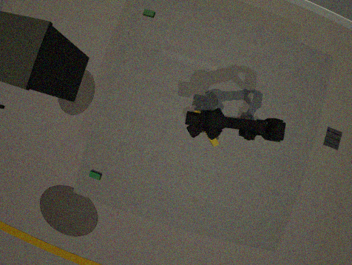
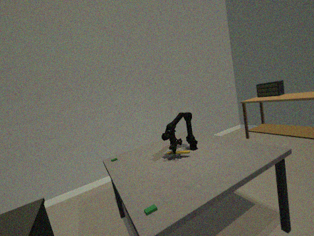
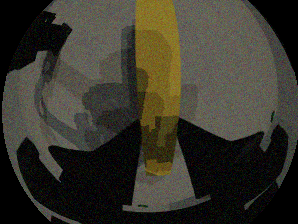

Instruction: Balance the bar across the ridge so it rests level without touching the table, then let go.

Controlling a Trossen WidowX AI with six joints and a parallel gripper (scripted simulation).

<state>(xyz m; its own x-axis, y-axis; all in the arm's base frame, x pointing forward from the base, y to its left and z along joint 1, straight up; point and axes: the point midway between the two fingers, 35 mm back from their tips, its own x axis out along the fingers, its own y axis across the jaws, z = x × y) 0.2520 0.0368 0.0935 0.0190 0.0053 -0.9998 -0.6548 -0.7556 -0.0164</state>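
Observation:
The yellow bar (image 1: 214,141) (image 2: 185,151) (image 3: 159,60) is held low over the table (image 2: 214,171) and looks close to level in the exterior view, with dark shadow on the table below it. My gripper (image 2: 173,151) (image 3: 158,122) is shut on the bar, one black finger on each side in the wrist view. In the top view the arm covers the fingers and the bar's middle. I cannot pick out the ridge in any view, nor tell whether the bar touches it.
A green block (image 1: 149,13) (image 2: 114,159) lies near one table edge, and another green block (image 1: 95,175) (image 2: 150,209) near a corner. A large dark box (image 1: 22,49) (image 2: 24,219) stands beside the table. A wooden bench (image 2: 283,98) stands at the back right.

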